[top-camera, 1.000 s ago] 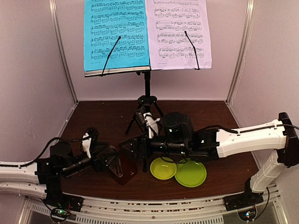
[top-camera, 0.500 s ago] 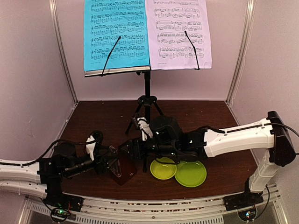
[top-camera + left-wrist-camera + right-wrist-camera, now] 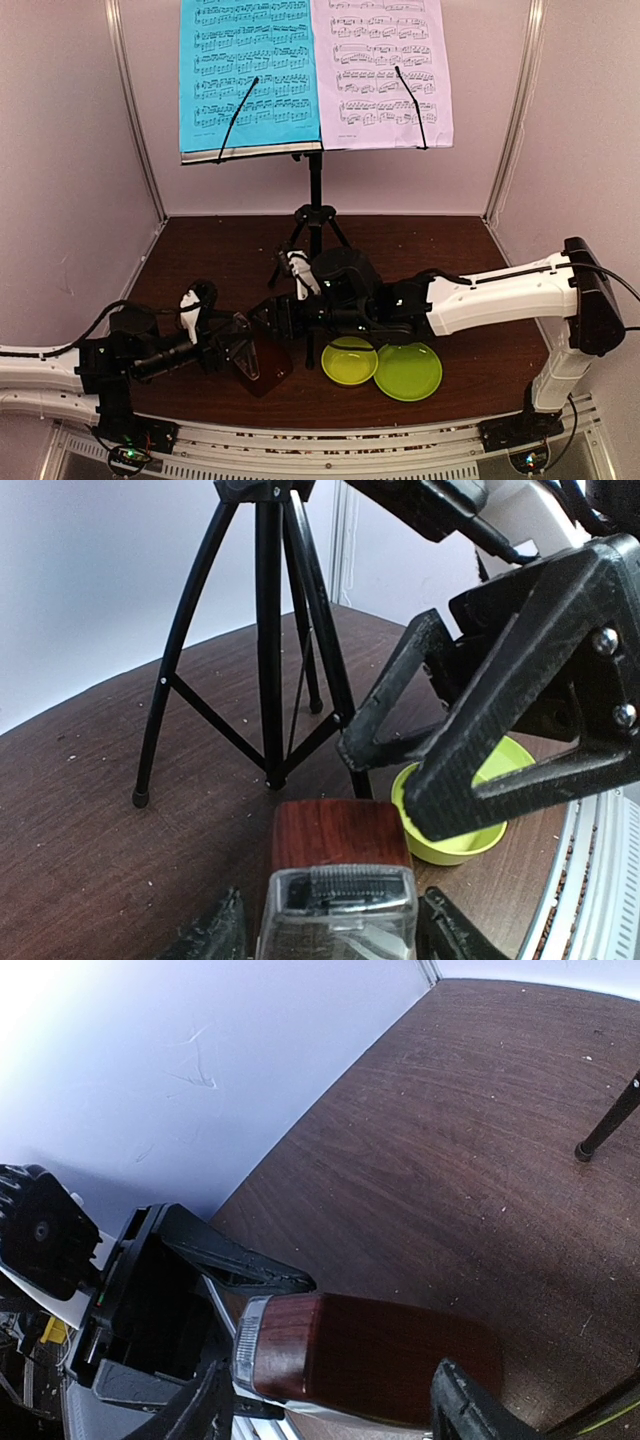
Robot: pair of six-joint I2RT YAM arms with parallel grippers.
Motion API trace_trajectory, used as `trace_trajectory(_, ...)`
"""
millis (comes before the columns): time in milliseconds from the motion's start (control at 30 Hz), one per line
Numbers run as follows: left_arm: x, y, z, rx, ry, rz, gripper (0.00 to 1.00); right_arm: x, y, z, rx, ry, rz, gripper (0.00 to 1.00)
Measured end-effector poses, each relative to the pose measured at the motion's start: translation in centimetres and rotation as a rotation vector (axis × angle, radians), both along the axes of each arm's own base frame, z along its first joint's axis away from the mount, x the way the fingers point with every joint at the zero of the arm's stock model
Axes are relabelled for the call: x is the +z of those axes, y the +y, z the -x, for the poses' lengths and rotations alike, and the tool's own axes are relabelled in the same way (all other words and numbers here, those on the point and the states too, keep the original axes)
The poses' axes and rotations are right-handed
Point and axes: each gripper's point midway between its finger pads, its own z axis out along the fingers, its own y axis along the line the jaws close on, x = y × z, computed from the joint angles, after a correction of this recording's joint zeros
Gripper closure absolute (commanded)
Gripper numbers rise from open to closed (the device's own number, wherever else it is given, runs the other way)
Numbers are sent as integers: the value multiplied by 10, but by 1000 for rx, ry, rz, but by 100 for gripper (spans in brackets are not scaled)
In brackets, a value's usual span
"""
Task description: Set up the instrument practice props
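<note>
Top: we see the metronome (image 3: pixel 265 366) at near-left of the table (image 3: pixel 215 262), btwn left gripper (image 3: pixel 244 357) and right gripper (image 3: pixel 272 324).
L wrist: metronome (image 3: pixel 340 848) sits btwn part-open jaws; can't tell if gripped.
R wrist: metronome (image 3: pixel 375 1355) sits btwn part-open jaws, contact unclear.

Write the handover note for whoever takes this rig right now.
Left gripper: jaws sit either side of the metronome at its near end; cannot tell whether they are clamped.
Right gripper: jaws straddle the same metronome from the opposite side; grip is likewise unclear.
Music stand: upright at the back, with the cyan sheet and lilac sheet side by side on it.
Done: stand and sheets are up.
Left: the metronome stands upright between the grippers; probably stand it near the stand.
Green bowl and plate sit beside it; leave them alone.
</note>
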Motion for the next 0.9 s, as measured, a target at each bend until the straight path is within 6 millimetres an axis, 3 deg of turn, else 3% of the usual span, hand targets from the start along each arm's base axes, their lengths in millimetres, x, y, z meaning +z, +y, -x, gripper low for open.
trace_trajectory(367,6,-3,0,-13,-20,-9,52,-13,2,-3,-5,8,22,34)
trace_trajectory(900,7,-1,5,-37,-24,-12,78,-14,2,-3,-3,8,23,36)
